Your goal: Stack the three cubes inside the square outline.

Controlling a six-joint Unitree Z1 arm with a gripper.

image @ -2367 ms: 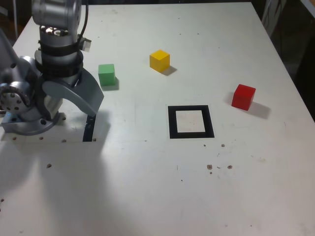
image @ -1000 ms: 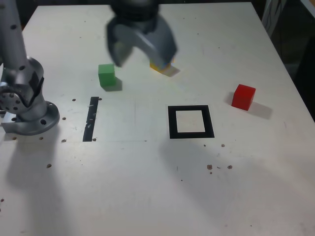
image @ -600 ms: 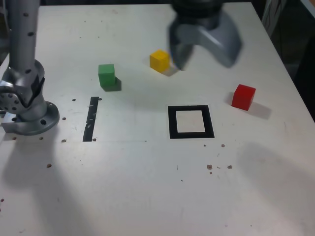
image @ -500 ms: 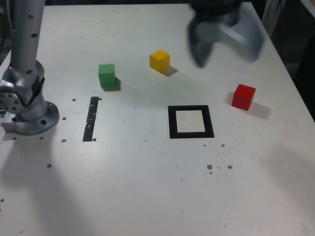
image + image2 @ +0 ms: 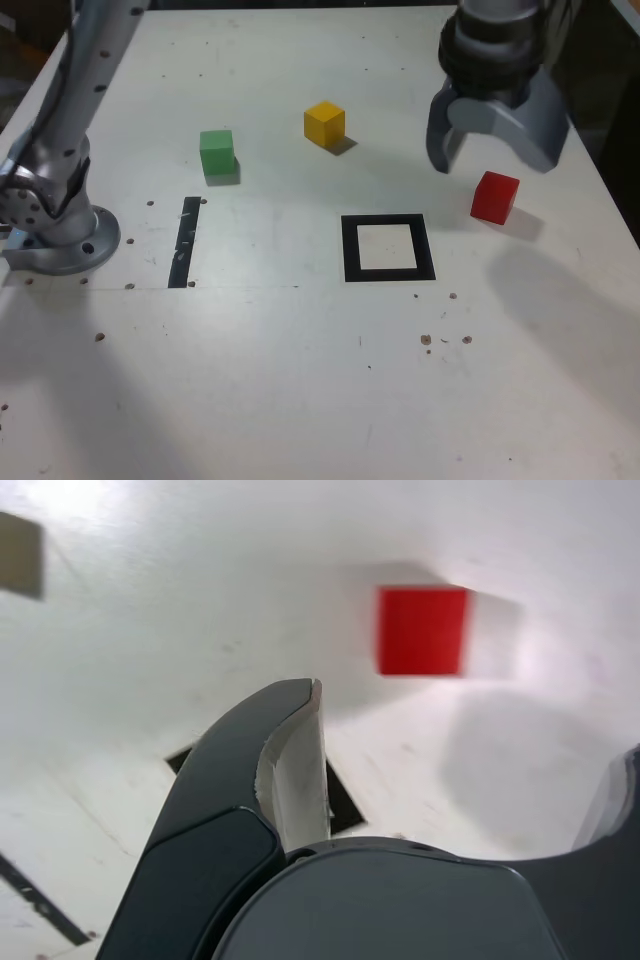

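I am holding the fingers (image 5: 497,150) spread as wide as they go, with nothing between them, hanging above the bench (image 5: 300,380) at the far side of the exterior view's right. The red cube (image 5: 495,196) is sitting directly below and a touch nearer the camera than the fingers, apart from them, with clear air in between. In the wrist view the red cube (image 5: 422,630) is showing out ahead of the open fingers (image 5: 470,780), roughly centred on the gap, so I am judging that the next move is mostly a straight drop with a small reach forward.

The cube is turned slightly against the square (image 5: 388,247), so I am expecting to need a little wrist twist to land the fingers on two flat faces and not on the corners. Being a cube, it has no long axis to favour; either pair of faces would do.

The square is lying just to the exterior view's left of the red cube and a bit nearer the camera, empty, white centre showing. The yellow cube (image 5: 324,123) is sitting well away beyond the square, and the green cube (image 5: 216,153) farther to that view's left, near the tape strip (image 5: 185,242). None of the three is stacked yet, so I am reading this as the approach to the first pick.
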